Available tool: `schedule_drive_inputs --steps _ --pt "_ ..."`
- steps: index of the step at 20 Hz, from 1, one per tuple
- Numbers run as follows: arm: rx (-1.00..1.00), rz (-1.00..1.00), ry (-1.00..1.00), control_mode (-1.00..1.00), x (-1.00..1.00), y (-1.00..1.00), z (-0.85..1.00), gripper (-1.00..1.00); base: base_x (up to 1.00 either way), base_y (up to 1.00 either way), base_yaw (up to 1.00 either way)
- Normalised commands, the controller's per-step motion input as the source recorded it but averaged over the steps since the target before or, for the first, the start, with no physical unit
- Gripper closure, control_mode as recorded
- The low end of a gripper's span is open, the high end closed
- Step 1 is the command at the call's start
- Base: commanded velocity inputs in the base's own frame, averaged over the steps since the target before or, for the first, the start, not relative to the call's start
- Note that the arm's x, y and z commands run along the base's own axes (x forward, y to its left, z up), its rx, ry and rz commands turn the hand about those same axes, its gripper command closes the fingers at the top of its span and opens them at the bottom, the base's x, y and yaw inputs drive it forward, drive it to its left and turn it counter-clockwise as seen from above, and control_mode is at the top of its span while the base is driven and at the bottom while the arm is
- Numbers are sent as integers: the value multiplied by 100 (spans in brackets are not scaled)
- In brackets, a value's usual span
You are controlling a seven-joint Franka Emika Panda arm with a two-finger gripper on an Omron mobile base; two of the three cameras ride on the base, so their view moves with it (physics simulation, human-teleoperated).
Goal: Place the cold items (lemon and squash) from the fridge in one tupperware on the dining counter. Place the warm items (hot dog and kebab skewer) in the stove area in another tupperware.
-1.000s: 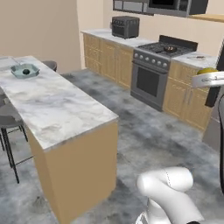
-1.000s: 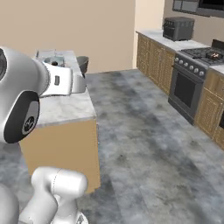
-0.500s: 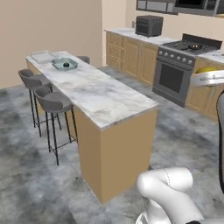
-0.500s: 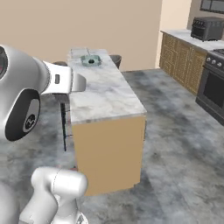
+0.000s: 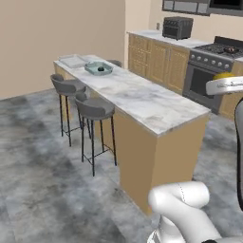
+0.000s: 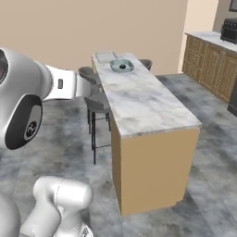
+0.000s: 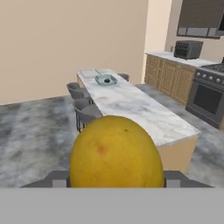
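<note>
A large yellow lemon (image 7: 116, 148) sits between the fingers of my gripper (image 7: 116, 181), which is shut on it. From the left base view the lemon (image 5: 222, 75) shows as a yellow cap over the white hand at the right edge. On the far end of the dining counter (image 5: 142, 97) stands a teal tupperware (image 5: 98, 69) (image 6: 121, 65) (image 7: 106, 79) with a small dark thing in it, too small to name. A flat, pale tupperware (image 5: 72, 60) (image 6: 105, 57) lies just beyond it. Squash, hot dog and kebab skewer cannot be made out.
Two grey bar stools (image 5: 95, 108) stand along the counter's left side. The stove (image 5: 216, 64) and wooden cabinets (image 5: 156, 59) with a toaster oven (image 5: 177, 27) line the back right wall. Grey floor lies open to the left of the stools.
The base has moved, so the whole scene has shifted: the counter now lies ahead in the middle and the stove has slid right. The lemon stays in the gripper.
</note>
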Motion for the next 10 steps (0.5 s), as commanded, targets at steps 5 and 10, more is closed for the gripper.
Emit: schedule_drive_inputs --steps 5,10 --pt "0 0 0 100 0 0 0 100 40 100 -13" --pt "0 0 0 100 0 0 0 100 44 100 -24"
